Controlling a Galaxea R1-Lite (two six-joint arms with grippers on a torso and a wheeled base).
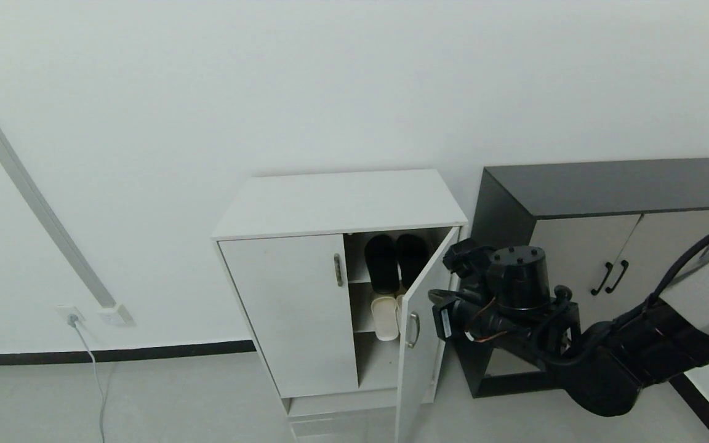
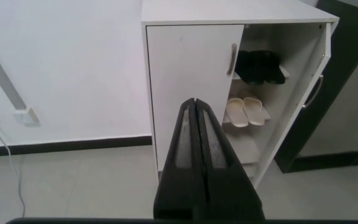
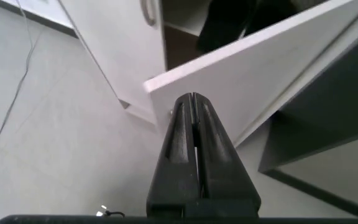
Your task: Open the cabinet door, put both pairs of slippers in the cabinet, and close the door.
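White wall, smooth white cabinet (image 1: pixel 336 203), right door (image 1: pixel 419 351) ajar; black slippers (image 1: pixel 396 261) shelved above cream slippers (image 1: pixel 385 317); left gripper (image 2: pixel 194 109) and right gripper (image 3: pixel 193 106) pinched closed, empty.

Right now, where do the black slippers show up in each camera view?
Head view: black slippers on the top shelf, above the cream slippers.
Left wrist view: black slippers on that shelf, above the cream slippers.
Right wrist view: a dark shape, likely them, beyond the open door.
Shared landmark: the open door.
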